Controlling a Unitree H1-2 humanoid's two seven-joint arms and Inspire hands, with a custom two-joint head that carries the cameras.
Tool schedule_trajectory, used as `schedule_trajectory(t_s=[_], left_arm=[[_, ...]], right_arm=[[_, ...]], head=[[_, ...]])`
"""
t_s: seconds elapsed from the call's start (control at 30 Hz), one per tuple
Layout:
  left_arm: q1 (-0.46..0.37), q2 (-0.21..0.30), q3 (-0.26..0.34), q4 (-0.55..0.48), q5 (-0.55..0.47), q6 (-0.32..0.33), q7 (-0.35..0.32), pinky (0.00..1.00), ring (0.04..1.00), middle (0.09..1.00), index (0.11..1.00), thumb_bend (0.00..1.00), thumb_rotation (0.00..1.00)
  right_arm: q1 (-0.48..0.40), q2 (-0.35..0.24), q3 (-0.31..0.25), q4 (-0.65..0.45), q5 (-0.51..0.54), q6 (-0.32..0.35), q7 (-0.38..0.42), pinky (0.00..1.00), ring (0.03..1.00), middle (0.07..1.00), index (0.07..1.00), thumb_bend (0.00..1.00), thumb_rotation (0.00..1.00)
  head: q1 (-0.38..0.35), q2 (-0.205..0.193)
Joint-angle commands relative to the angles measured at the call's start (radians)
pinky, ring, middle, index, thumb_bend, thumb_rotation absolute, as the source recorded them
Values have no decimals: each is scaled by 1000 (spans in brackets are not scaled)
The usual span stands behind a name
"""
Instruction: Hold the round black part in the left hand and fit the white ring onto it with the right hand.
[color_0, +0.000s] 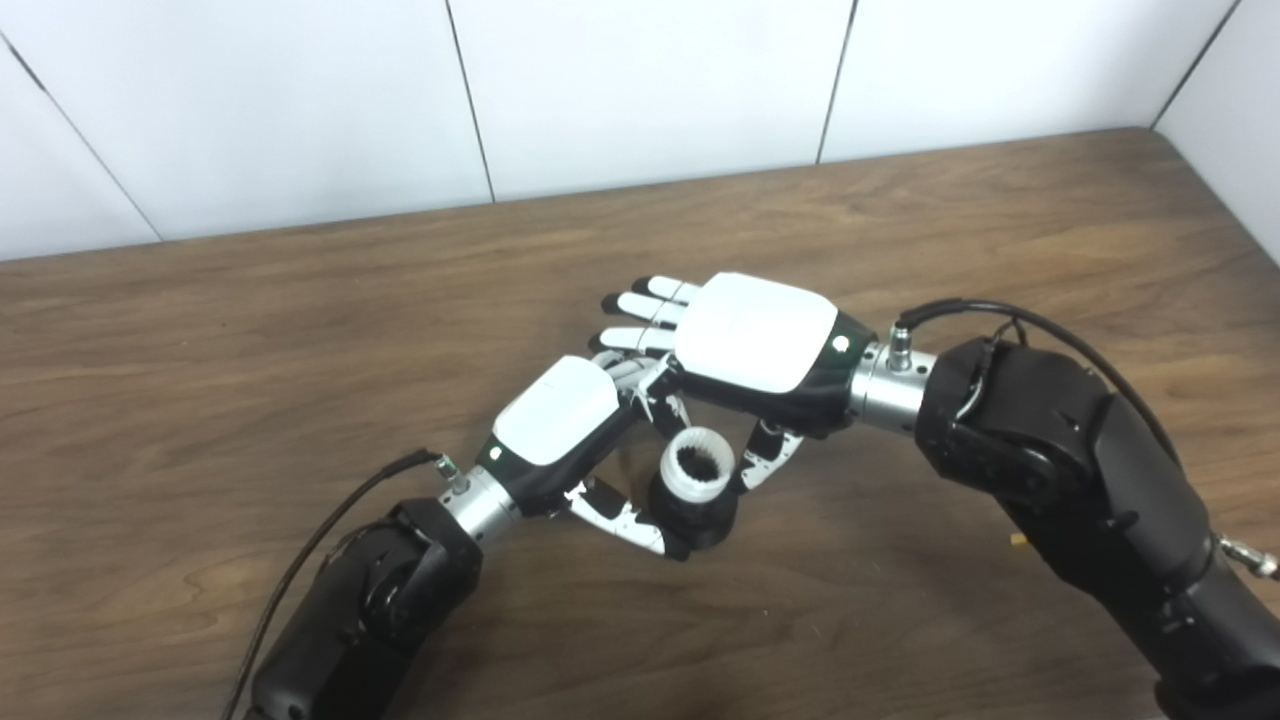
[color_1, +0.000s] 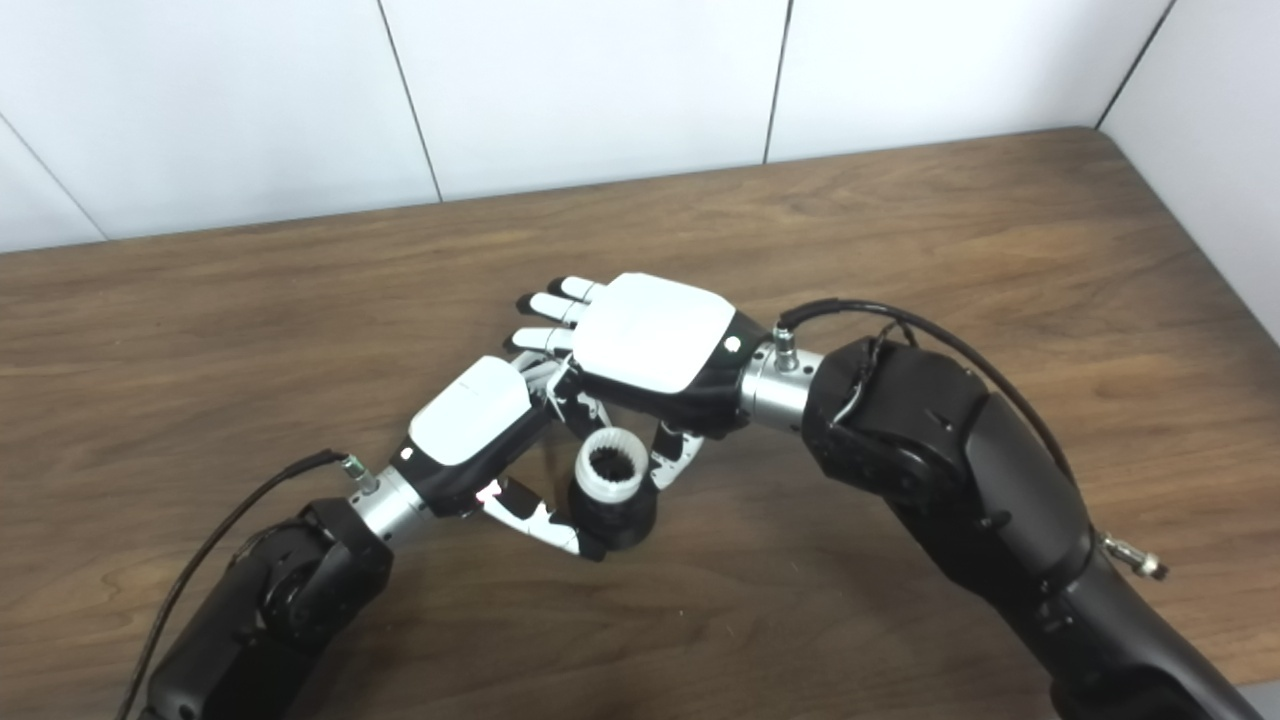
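Observation:
The round black part (color_0: 705, 520) stands just above the table, with my left hand (color_0: 560, 415) shut on it: the thumb wraps its front and the fingers reach behind. The white ring (color_0: 700, 462), toothed inside, sits on top of the black part. My right hand (color_0: 755, 335) hovers palm down over and behind the ring. Its thumb (color_0: 765, 455) presses the ring's right side and one bent finger comes down at the ring's back, while the other fingers stretch out flat to the left. The contact behind the ring is partly hidden.
The brown wooden table (color_0: 300, 330) runs to a white panelled wall (color_0: 640, 90) at the back and on the right. A small yellow bit (color_0: 1018, 540) lies on the table beside my right forearm. Cables trail from both wrists.

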Motion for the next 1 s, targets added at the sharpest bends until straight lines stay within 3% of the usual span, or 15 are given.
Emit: schedule_trajectory(t_s=[0.0, 0.37, 0.97], left_arm=[[-3, 4, -7, 13, 18, 6, -17, 1000, 858, 834, 480, 513, 47], [0, 4, -10, 4, 19, 13, -19, 1000, 859, 833, 479, 513, 47], [-3, 5, -6, -4, 10, 17, -20, 1000, 852, 828, 480, 514, 46]], right_arm=[[-22, 4, -21, -13, 3, -26, -41, 1000, 1000, 940, 480, 519, 133], [-10, 6, -18, 5, -7, -54, -68, 1000, 1000, 929, 480, 520, 134], [-36, -7, -12, -5, 29, -35, -10, 1000, 1000, 940, 480, 520, 132]], head=[[-1, 0], [5, 2], [-16, 32]])
